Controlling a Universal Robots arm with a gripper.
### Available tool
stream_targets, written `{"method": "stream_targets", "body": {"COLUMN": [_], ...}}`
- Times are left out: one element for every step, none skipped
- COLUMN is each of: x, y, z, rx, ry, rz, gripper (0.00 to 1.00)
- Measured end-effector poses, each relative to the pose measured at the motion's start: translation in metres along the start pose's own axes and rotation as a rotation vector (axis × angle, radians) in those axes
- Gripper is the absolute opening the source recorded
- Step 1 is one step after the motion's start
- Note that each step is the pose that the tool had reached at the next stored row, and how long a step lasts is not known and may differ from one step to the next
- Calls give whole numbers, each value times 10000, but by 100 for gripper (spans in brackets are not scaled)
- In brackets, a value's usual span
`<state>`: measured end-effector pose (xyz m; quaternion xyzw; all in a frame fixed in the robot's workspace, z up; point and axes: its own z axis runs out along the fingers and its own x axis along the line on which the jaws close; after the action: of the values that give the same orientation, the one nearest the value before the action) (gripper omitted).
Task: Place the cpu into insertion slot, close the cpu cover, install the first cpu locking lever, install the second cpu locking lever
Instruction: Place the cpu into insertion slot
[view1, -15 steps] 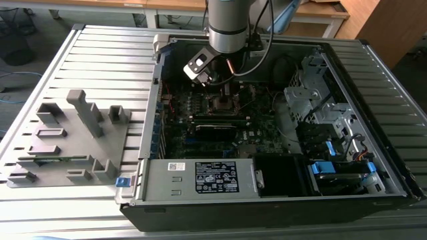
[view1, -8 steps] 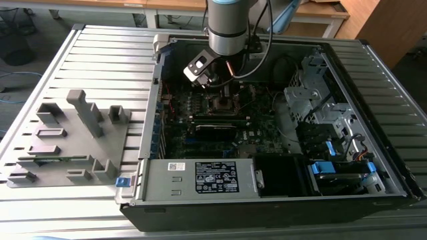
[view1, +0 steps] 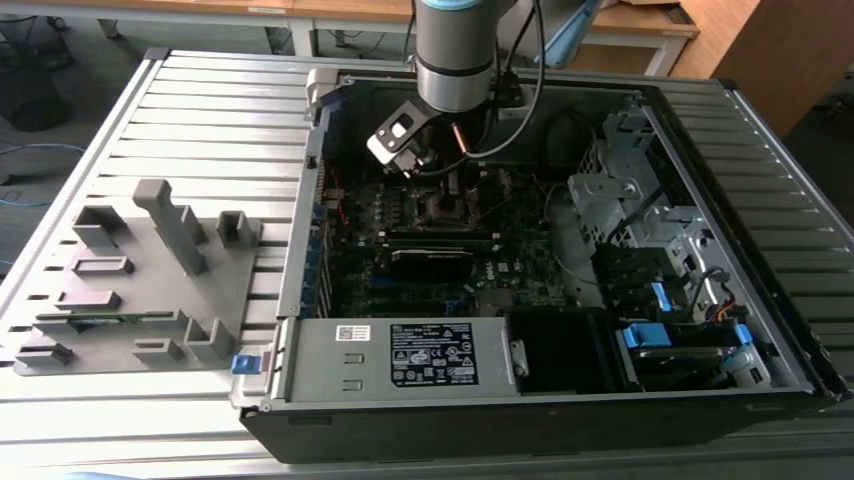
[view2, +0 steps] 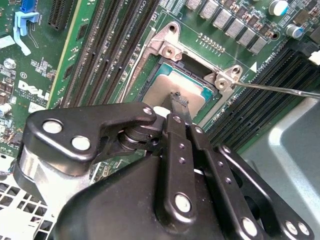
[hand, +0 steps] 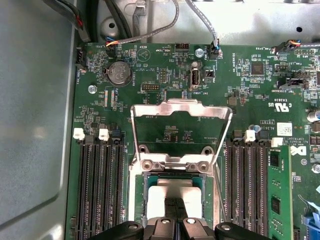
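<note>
Exterior view: the arm (view1: 454, 60) reaches down into the open computer case (view1: 287, 290), which lies on the slatted table (view1: 200, 110). The tool (view1: 434, 172) hangs directly above the insertion slot (view1: 447, 212) on the motherboard. A grey fixture tray (view1: 147, 270) lies on the table outside the case, well apart from the insertion slot. Second wrist view: the cpu (view2: 165, 87) lies inside the insertion slot (view2: 167, 67), silver-grey top facing up, its edges parallel to the slot's metal rim. The tool (view2: 179, 100) is over the insertion slot with its two fingers (view2: 176, 130) set together, leaving only a hairline gap. The fingertips are at the cpu's top face and clamp nothing between them; whether they press on the cpu cannot be told. A thin locking lever (view2: 280, 90) runs outward from one corner of the insertion slot, and rows of memory slots (view2: 115, 45) flank the insertion slot on two sides. First wrist view: the cpu cover (hand: 181, 106) stands raised, hinged at the edge of the insertion slot (hand: 172, 176) farthest from the tool (hand: 176, 217), leaving the slot uncovered. The cpu (hand: 172, 192) is seated in the insertion slot, between the hinge and the fingertips. A green memory stick (hand: 277, 195) stands in a memory slot beside the insertion slot, and a coin cell (hand: 120, 72) sits beyond the raised cover, away from the insertion slot
</note>
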<state>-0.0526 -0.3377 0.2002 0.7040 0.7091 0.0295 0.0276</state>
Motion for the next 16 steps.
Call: {"method": "stream_targets", "body": {"x": [0, 0, -1, -2, -2, -1, 0, 0, 0, 0, -1, -1, -1, -1, -1, -1], "y": [0, -1, -2, -2, -2, -2, -1, -2, -1, -2, -2, -2, -3, -3, -3, -3], "z": [2, 6, 11, 13, 15, 16, 18, 19, 19, 19, 21, 24, 25, 25, 26, 27], "rx": [0, 2, 6, 6, 5, 4, 1, 0, 1, 1, 1, 3, 4, 4, 3, 2], "ry": [0, -2, -7, -9, -9, -6, -2, -1, -1, -1, -2, -4, -6, -6, -5, -3], "rz": [0, 0, -1, -1, -1, -1, 0, 0, -1, 0, 0, -1, -1, -1, 0, 0], "gripper": [11, 11, 11, 11, 11, 11, 11, 11, 11, 11, 11, 11, 11, 11, 11, 11]}}
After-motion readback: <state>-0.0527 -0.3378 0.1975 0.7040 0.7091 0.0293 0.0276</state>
